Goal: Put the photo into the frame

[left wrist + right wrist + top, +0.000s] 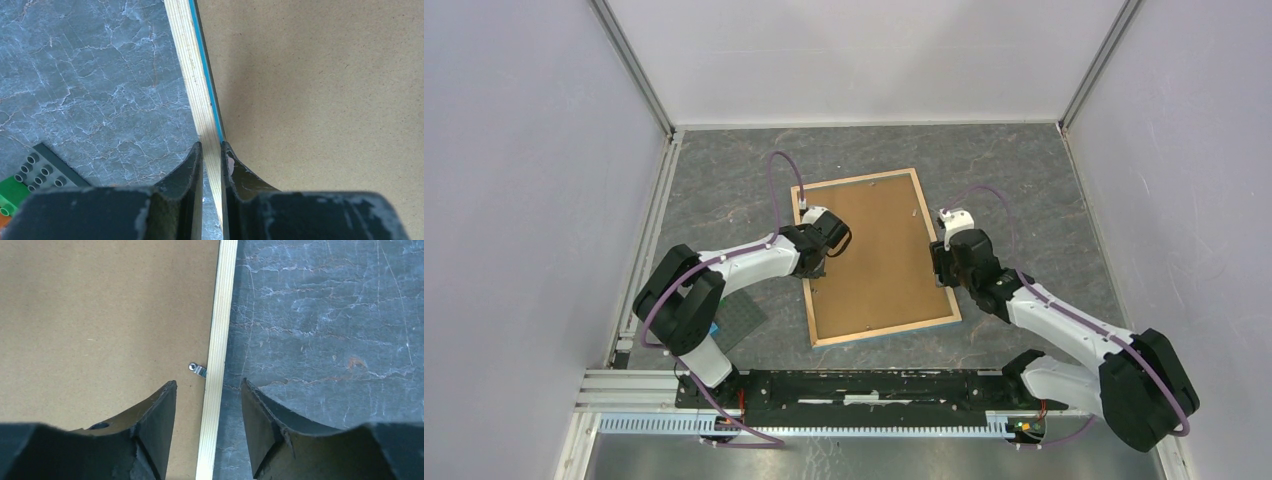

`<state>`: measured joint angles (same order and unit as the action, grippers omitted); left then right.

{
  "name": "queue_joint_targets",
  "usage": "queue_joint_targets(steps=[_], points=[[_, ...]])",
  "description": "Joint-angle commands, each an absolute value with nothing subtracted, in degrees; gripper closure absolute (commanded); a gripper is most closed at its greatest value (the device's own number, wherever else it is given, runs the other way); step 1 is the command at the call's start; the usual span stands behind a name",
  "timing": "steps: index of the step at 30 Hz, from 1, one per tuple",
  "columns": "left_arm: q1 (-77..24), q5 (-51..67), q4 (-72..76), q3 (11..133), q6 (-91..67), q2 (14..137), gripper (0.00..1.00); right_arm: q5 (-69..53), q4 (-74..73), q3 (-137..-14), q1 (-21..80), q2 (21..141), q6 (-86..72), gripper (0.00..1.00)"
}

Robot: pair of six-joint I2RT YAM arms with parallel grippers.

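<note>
The frame (885, 330) lies back-up on the table, light wood rails around a brown backing board (874, 250). My left gripper (820, 268) is at its left rail. In the left wrist view the left gripper (211, 148) is shut on that wood rail (192, 75), whose blue edge shows beside the board (320, 85). My right gripper (945, 272) is at the right rail. In the right wrist view the right gripper (209, 387) is open and straddles the rail (220, 325), next to a small metal clip (197, 369). The photo is not in view.
A grey studded plate (736, 318) with a blue piece lies left of the frame near the left arm's base. It also shows in the left wrist view (45, 169) with a green brick (10, 194). Walls enclose the table on three sides.
</note>
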<state>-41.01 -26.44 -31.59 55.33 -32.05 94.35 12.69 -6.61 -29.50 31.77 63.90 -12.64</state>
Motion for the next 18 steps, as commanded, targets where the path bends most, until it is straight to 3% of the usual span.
queue_joint_targets(steps=[1, 9, 18], points=[[-41.9, -24.1, -32.4, 53.4, -29.6, 95.0, 0.98, 15.3, -8.2, -31.2, 31.3, 62.5, -12.8, 0.42], [-42.7, -27.7, -34.2, 58.4, -27.1, 96.2, 0.98, 7.8, -6.0, -32.1, 24.0, 65.5, -15.1, 0.42], [-42.6, -28.1, -35.7, 68.2, -25.1, 103.0, 0.98, 3.1, -3.7, -27.9, 22.4, 70.4, -15.1, 0.5]])
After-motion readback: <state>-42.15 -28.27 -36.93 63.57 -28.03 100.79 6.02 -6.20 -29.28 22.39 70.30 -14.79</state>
